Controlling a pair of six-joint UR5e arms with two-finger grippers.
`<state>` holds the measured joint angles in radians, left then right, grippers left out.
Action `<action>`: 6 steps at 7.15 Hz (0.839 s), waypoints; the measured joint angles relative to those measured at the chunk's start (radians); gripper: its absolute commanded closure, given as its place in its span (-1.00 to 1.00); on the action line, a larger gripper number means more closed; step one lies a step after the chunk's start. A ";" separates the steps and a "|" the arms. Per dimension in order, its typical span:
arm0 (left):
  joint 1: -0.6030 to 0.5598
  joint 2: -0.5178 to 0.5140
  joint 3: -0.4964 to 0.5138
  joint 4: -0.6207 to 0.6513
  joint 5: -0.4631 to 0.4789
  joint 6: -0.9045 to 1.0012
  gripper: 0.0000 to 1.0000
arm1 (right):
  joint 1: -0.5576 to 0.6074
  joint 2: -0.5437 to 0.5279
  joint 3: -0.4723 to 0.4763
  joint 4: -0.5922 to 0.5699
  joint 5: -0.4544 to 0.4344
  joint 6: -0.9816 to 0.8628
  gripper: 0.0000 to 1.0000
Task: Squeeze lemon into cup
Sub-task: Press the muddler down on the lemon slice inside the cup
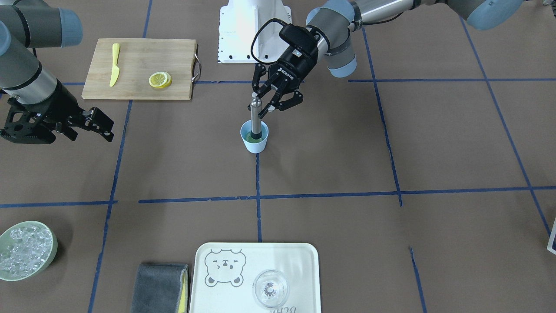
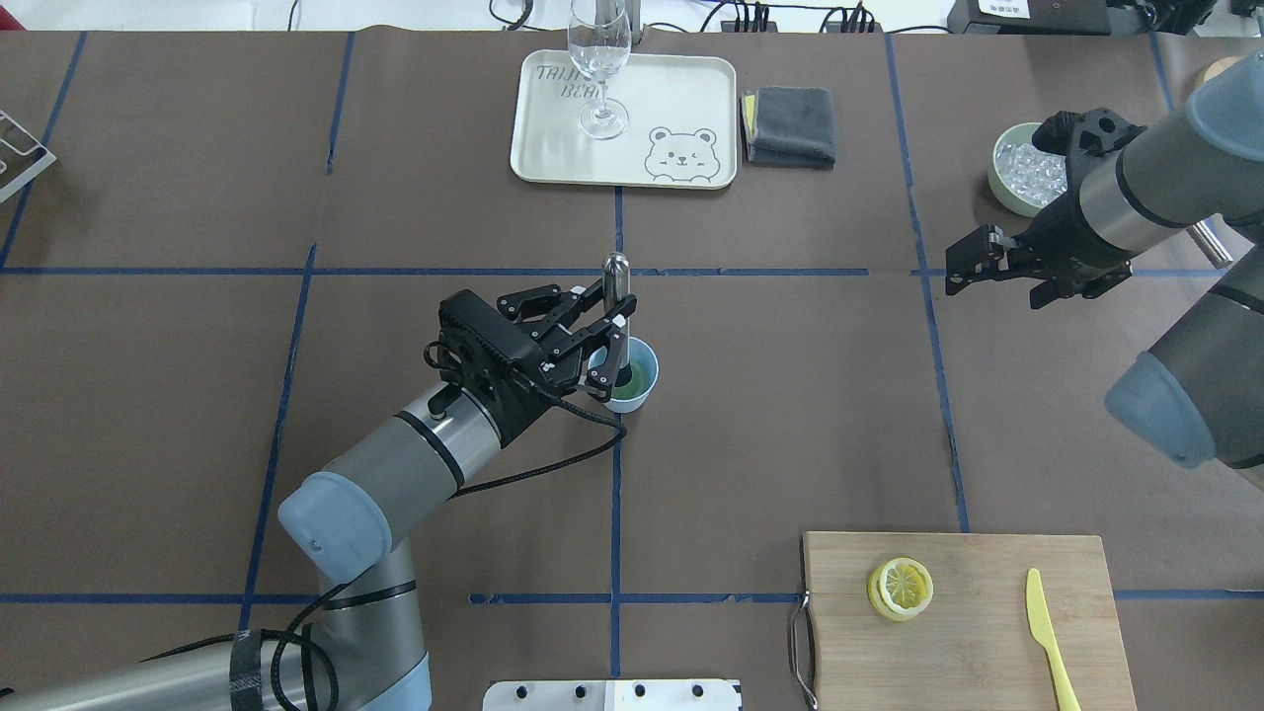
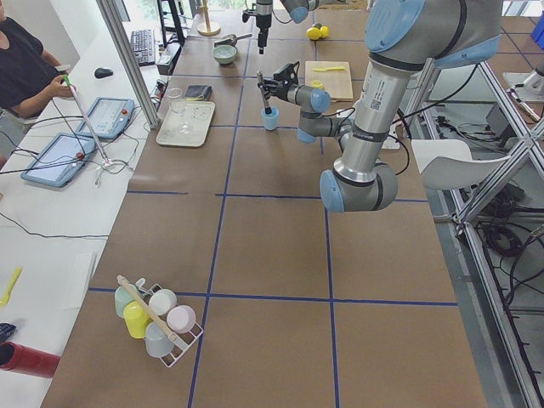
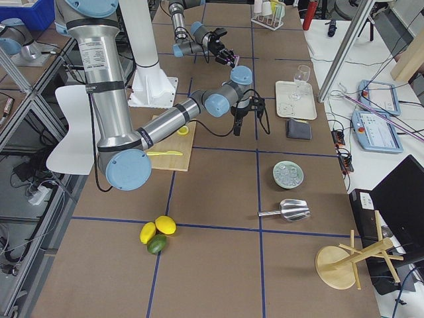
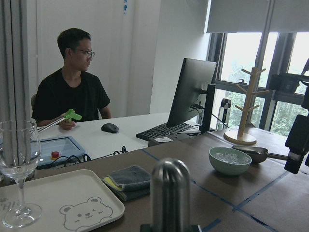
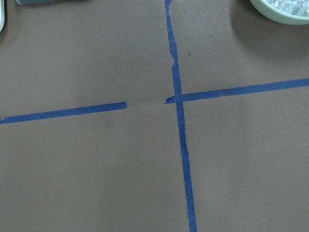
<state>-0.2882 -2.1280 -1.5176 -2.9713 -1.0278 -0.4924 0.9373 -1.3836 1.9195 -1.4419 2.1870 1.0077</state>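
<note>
Left gripper [image 2: 610, 308]: fingers [image 2: 565, 295] were closed to a narrow gap, pinching the shaft of a metal muddler [image 2: 616, 286]. The muddler stood near upright with its dark foot inside the cup [image 2: 640, 387]. The cup was light blue and upright with greenish contents at the bottom. It sat by the centre tape line, mid-table.

Right gripper [image 2: 963, 263] hung above the table with its jaws apart and nothing between them. Its wrist view showed only paper, tape and a bowl rim.

Bearings from the cup, overhead view:
- Lemon slice [image 2: 901, 588] at 4 o'clock, well apart, flat on a wooden cutting board [image 2: 968, 652], with a yellow knife [image 2: 1045, 632] at the slice's 3 o'clock.
- Right gripper between 2 and 3 o'clock.
- Pale green bowl of ice [image 2: 995, 183] at 2 o'clock.
- Cream bear tray [image 2: 681, 99] at 12 o'clock, carrying a wine glass [image 2: 599, 59].
- Folded grey cloth [image 2: 795, 123] just beside the tray.

Table [image 2: 790, 395] was covered in brown paper with a blue tape grid.

Room, left wrist view: a person in a black shirt [image 5: 72, 92] sat at a white desk. There was also a monitor [image 5: 190, 92], a wooden mug tree [image 5: 244, 108] and bright windows.
</note>
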 measured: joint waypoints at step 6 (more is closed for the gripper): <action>0.022 -0.004 0.037 0.000 -0.001 0.002 1.00 | 0.000 0.003 -0.002 0.000 0.000 0.001 -1.00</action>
<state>-0.2660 -2.1322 -1.4807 -2.9713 -1.0293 -0.4909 0.9373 -1.3811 1.9174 -1.4420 2.1873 1.0090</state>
